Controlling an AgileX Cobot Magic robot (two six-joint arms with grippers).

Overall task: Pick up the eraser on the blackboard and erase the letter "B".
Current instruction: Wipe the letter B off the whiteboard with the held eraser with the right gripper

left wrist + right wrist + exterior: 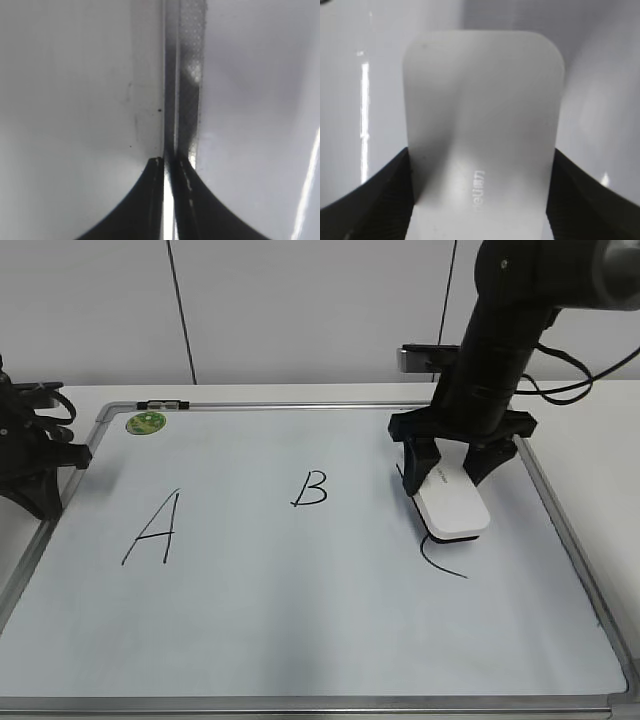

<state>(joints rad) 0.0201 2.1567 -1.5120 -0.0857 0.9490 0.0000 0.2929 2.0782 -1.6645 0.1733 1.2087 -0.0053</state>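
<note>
Silver bottom frame rail of the large white dry-erase blackboard [300,640] runs along the near edge of the exterior view; grey cap at the near right corner. Board lies flat on a white counter [590,430]. Three black marker letters on it: a tall "A" [153,529] at left, the small slanted letter "B" [311,488] near the middle, unsmudged, and a curved "C" [442,562] at right, its upper part hidden. Small round green magnet [146,423] sits in the far left corner, just inside the frame.

Right black hand [455,475] hangs from its black arm over the right part of the board, fingers straddling the flat white rounded-rectangle plastic eraser [452,502]. Eraser lies over the top of the "C", well to the right of the "B". Whether it rests on the board or is lifted: cannot tell. Left black hand [35,455] sits at the board's left edge, over the frame, far from the letters.

Left wrist view: left hand's [169,165] two dark fingers almost meet, a thin bright slit between them, nothing held. Silver frame strip runs straight ahead of the tips, white surface either side.

Right wrist view: right hand's [480,200] ribbed dark fingers [385,195] press both long sides of the eraser [482,110], gripping it. Small grey print on its top face near the hand, blurred, unreadable. White board surface beyond.
</note>
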